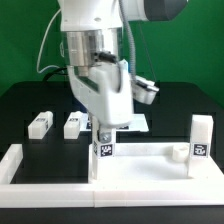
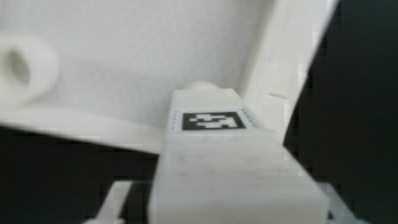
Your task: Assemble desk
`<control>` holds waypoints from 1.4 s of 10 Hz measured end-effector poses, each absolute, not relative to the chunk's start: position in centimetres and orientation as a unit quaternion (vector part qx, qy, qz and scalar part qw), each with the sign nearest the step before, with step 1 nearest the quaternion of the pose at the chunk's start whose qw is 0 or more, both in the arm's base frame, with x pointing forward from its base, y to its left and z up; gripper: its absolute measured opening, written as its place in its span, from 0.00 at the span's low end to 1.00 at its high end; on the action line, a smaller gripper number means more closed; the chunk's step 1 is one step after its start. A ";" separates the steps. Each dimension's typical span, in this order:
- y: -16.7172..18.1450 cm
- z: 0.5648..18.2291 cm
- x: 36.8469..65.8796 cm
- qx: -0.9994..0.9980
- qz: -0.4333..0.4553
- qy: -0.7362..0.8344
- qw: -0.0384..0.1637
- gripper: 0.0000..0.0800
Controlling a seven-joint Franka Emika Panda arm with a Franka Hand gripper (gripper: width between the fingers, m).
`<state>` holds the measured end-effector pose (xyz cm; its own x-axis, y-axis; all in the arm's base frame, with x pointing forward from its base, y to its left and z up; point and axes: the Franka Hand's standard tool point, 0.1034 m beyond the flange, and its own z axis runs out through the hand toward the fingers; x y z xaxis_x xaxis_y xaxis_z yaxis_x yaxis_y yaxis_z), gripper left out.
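Observation:
The white tabletop panel [image 1: 145, 160] lies at the front of the exterior view, inside the border wall. One leg block [image 1: 202, 137] stands upright at the panel's right corner. My gripper [image 1: 106, 128] is shut on another leg block [image 1: 105, 143] and holds it upright at the panel's left corner. In the wrist view this leg [image 2: 222, 160], with a marker tag on its end, fills the space between my fingers [image 2: 118, 198] and points at the panel [image 2: 125, 85] near its rim. A round hole [image 2: 18, 65] shows in the panel. Two more leg blocks [image 1: 40, 123] [image 1: 73, 124] lie on the black table.
The long low white border wall [image 1: 40, 170] runs along the front and the exterior view's left. The marker board [image 1: 135, 122] lies flat behind the arm. Green backdrop behind the table.

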<state>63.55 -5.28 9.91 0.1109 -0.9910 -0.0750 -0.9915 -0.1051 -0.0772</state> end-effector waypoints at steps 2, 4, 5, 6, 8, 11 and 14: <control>-5.3 9.9 63.4 -0.663 0.004 0.746 0.064 0.36; -5.2 9.9 63.3 -0.590 0.003 0.804 0.071 0.36; -5.2 9.9 63.2 -0.573 0.001 0.817 0.069 0.36; -5.3 9.9 63.2 -0.570 -0.002 0.819 0.065 0.37; -5.3 9.9 63.1 -0.569 -0.009 0.820 0.055 0.37; -5.1 9.9 63.2 -0.572 -0.010 0.818 0.056 0.70; -0.6 13.6 62.5 -0.573 -0.001 0.816 0.083 0.81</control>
